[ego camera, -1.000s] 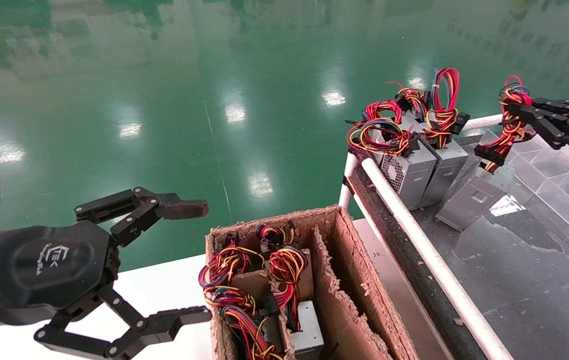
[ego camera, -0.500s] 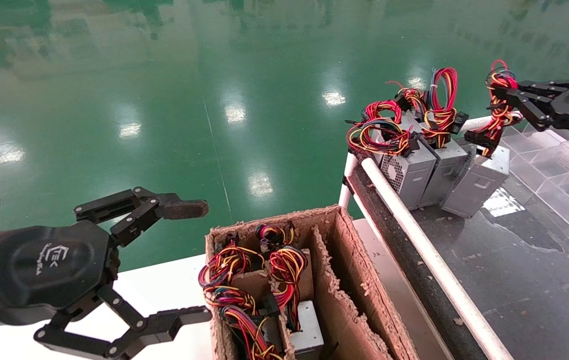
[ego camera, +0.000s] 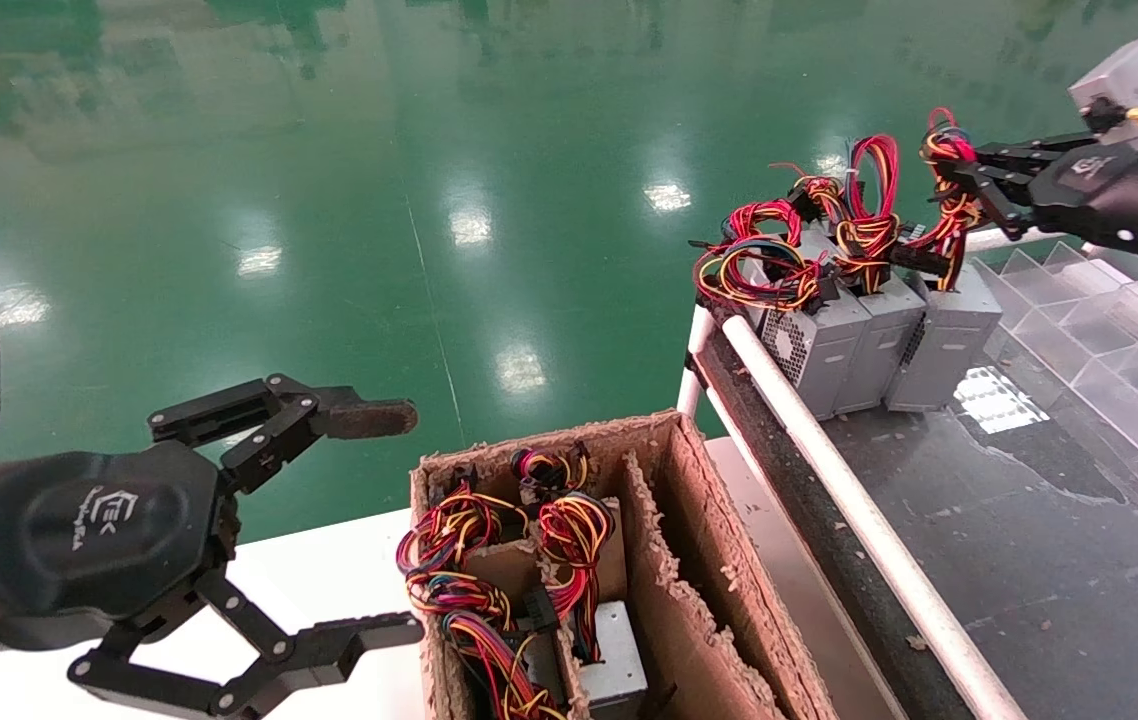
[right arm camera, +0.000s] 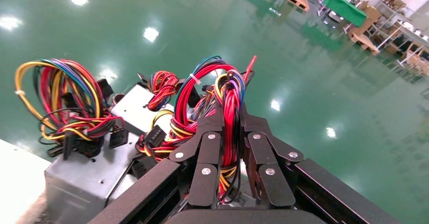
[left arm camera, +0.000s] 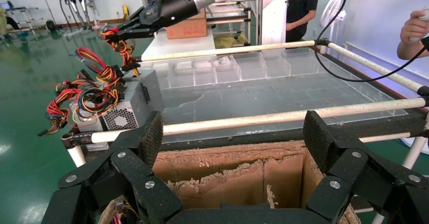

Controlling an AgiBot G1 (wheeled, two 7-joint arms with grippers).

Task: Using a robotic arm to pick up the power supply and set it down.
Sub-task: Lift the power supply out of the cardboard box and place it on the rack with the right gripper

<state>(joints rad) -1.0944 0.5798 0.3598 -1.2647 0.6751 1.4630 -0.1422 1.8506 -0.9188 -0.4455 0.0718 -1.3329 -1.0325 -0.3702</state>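
gripping wire bundle [ego camera: 951,205] of upright power supply [ego camera: 941,345], right end effector [ego camera: 959,170] clamped; left end effector [ego camera: 384,520] apart, idle by cardboard box [ego camera: 699,560]

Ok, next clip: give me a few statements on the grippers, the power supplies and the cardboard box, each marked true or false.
1. The right gripper is shut on the wire bundle of a power supply. True.
2. That power supply lies flat on its side, away from the others. False: it stands upright on the work surface, last in a row of three.
3. The left gripper is open and holds nothing. True.
4. The cardboard box is empty. False: it holds power supplies with coloured wires in its left compartments.
5. The left gripper reaches into the box. False: it hangs beside it.
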